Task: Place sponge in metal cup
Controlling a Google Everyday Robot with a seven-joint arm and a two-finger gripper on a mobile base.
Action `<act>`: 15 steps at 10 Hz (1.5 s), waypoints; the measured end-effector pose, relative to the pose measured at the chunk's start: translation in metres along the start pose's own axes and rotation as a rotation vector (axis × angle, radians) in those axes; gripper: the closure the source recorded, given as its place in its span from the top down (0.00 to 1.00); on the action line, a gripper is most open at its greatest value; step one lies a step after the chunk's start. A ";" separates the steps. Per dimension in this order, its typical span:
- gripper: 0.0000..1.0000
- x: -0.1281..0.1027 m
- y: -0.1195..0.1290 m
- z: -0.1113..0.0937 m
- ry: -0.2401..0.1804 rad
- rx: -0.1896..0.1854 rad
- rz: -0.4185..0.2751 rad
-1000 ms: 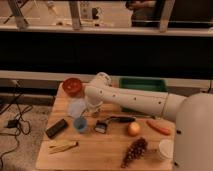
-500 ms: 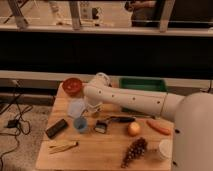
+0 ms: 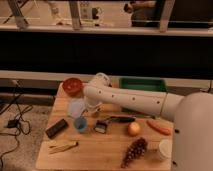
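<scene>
- Small light-blue squarish sponge [image 3: 77, 107] lies just behind round blue plastic cup [image 3: 81, 124]; could end up in the wrong cup.
- White arm's gripper [image 3: 94, 111] hangs just right of sponge; grip state: can't tell. 1 sideways nudge may shove sponge away.
- Small dark glinting metal cup [image 3: 101, 126], prob. the target, sits near; arm could tip it.

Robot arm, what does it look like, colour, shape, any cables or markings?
The arm is a thick, smooth white tube with rounded joints, widening into a bulky white shoulder at the right edge. No loose cables or markings show. The tool sits below the rounded end joint, just behind the blue cup, and looks darker.
</scene>
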 end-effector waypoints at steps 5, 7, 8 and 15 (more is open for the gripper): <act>0.80 0.000 0.000 0.000 0.000 0.000 0.000; 0.80 0.000 0.000 0.000 0.000 0.000 -0.001; 0.80 0.000 0.000 0.000 0.000 0.000 -0.001; 0.80 0.000 0.000 0.000 0.000 0.000 -0.001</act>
